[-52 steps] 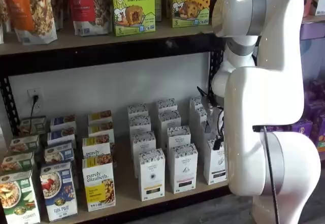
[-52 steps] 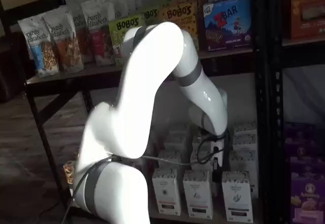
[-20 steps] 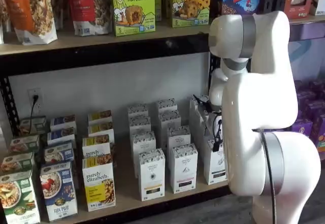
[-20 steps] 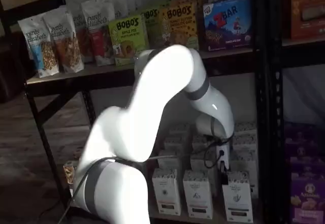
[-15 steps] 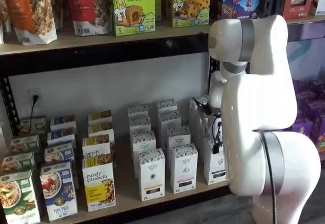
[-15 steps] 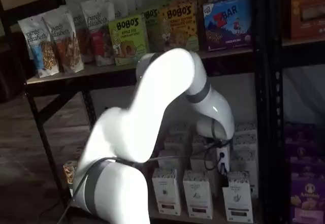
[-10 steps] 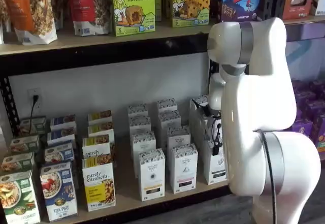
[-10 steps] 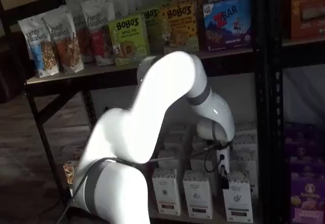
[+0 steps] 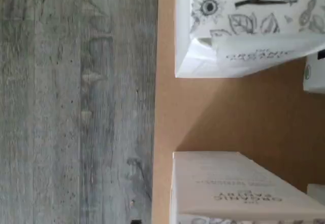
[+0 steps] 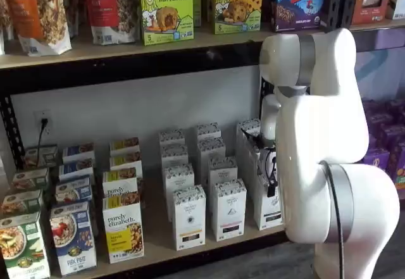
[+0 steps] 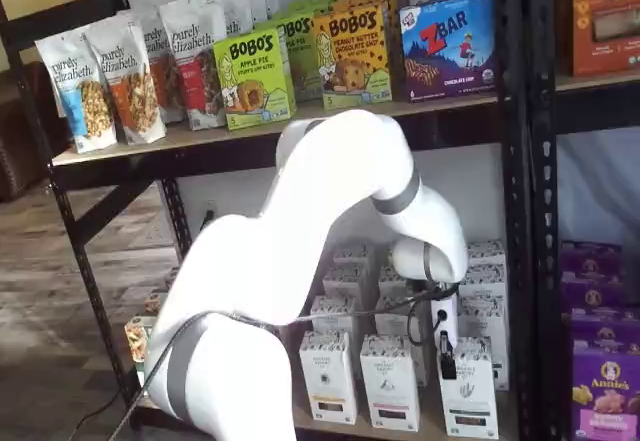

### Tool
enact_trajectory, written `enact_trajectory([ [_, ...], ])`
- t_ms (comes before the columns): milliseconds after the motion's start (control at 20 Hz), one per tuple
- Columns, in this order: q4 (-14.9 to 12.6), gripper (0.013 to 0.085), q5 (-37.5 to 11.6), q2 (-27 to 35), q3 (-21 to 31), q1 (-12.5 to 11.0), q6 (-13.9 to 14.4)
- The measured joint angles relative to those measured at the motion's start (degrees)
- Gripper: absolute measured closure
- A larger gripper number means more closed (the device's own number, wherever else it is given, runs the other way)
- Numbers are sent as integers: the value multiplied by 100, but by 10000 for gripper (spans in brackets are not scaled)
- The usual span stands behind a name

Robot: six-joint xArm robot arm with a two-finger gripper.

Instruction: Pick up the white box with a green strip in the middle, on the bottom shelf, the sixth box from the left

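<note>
White arm segments [image 10: 323,140] fill the right of a shelf view and the middle of the other [image 11: 300,251], the biggest thing in sight, standing between the cameras and the black steel rack [image 11: 520,161]. Behind it the bottom shelf [image 10: 158,228], a tan board with a black front rail, carries colourful cereal boxes [image 10: 123,225] towards its left end and rows of tall white cartons across the middle and right. Above, the higher board [image 10: 126,45] holds Bobo's boxes [image 10: 166,7] and granola bags [image 10: 38,10].

The white box [image 11: 468,391] stands upright at the front of the rightmost row on the bottom shelf, with a grey-patterned top and a dark band low on its face; in the other shelf view it [image 10: 268,206] is partly hidden by the arm. An alike carton [image 11: 390,381] stands just beside it.

The pincer [image 11: 447,356] reaches down low in front of the white box, with a dark finger and a cable showing against the upper front of the carton. The fingers are seen too partially to judge from the pictures, but the pincer stands at its widest, and nothing is visibly gripped.

The wrist view shows the grey plank floor [image 9: 76,102], the shelf's tan edge [image 9: 165,112], and two white cartons [image 9: 249,26] with a gap between them.
</note>
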Motion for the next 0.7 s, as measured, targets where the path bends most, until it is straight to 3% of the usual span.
enact_trajectory([
  [650, -235, 130, 307, 241, -387, -39, 163],
  [700, -264, 170, 385, 260, -449, -40, 185],
])
